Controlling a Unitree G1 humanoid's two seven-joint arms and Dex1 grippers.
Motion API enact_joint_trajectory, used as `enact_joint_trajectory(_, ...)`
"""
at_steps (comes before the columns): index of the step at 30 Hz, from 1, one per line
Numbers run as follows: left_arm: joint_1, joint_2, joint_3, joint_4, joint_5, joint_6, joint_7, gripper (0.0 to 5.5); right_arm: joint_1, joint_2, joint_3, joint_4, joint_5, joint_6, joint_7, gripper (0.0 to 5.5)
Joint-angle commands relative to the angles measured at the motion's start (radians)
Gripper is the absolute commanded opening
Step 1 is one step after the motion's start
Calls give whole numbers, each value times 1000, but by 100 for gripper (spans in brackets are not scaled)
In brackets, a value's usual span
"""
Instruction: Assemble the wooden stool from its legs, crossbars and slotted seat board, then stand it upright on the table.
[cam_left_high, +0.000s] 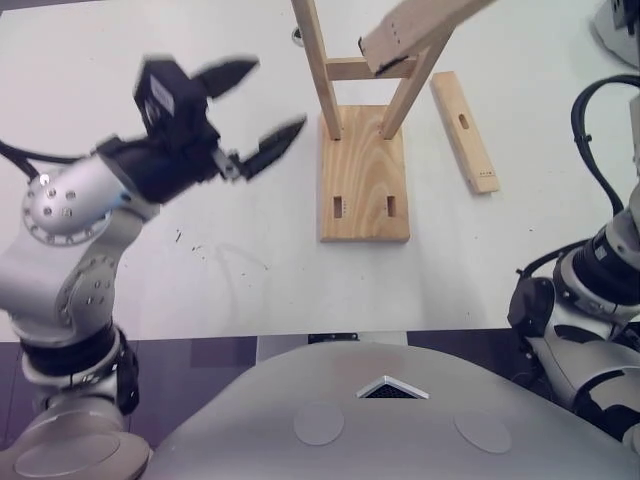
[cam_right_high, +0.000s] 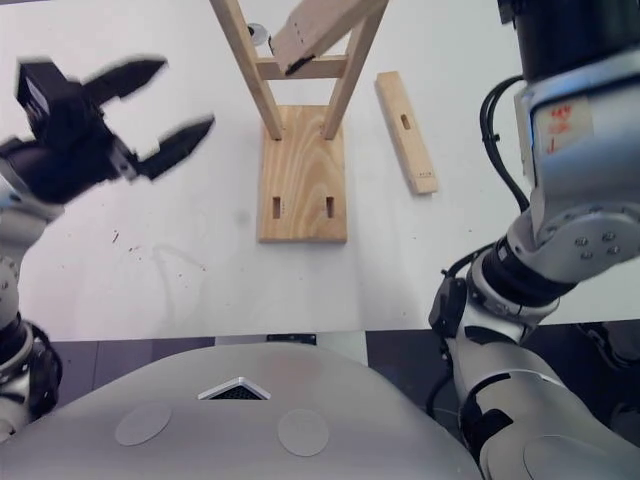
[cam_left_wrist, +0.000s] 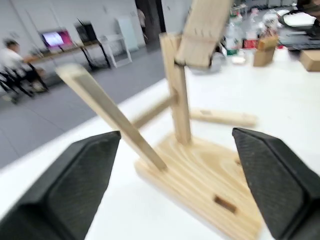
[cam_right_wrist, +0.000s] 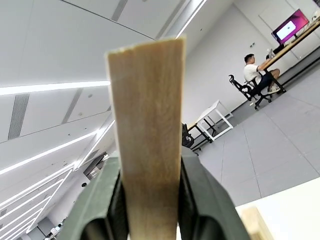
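Left eye view gives us the slotted seat board (cam_left_high: 364, 175) lying flat on the white table (cam_left_high: 150, 280). Two legs stand in the slots on its far side: one leg (cam_left_high: 318, 70) is almost upright, and the other leg (cam_left_high: 410, 95) leans outward to the right. A crossbar (cam_left_high: 350, 68) joins them above the board. The two near slots (cam_left_high: 340, 206) of the board show as dark holes.

To the right of the board, apart from it, a loose bar (cam_left_high: 465, 132) with one slot lies flat on the table.

Our left gripper (cam_left_high: 272, 97) hovers over the table to the left of the board. Its fingers (cam_left_wrist: 65, 195) are spread wide and hold nothing; between them we see the board and the legs.

Our right gripper (cam_right_wrist: 150, 170) is clamped on a wooden piece (cam_right_wrist: 145, 100), with one finger pressed on each side of it. From the head, the end of this piece (cam_left_high: 410, 35) hangs in the air over the crossbar, near the leaning leg. We cannot tell whether it touches them.
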Motion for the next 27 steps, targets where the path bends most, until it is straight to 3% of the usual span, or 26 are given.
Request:
enact_joint_trajectory(1, 146, -4, -8, 146, 81, -76, -22, 447, 222, -8, 23, -40, -122, -7, 95, 105)
enact_joint_trajectory(5, 200, -52, -70, 336, 186, -180, -10, 447, 469, 39, 87, -20, -277, -37, 270, 105)
enact_joint_trajectory(8, 184, -85, -138, 460, 273, -264, -3, 447, 539, 51, 119, 11, -364, -61, 371, 105)
enact_joint_trajectory(11, 158, -130, -132, 539, 321, -343, 37, 447, 595, 73, 132, 35, -442, -94, 443, 105)
enact_joint_trajectory(21, 112, -165, -115, 519, 327, -348, 75, 447, 671, 127, 200, 33, -715, -182, 486, 105)
enact_joint_trajectory(27, 105, -165, -104, 517, 336, -351, 89, 447, 697, 146, 211, -6, -754, -193, 465, 105)
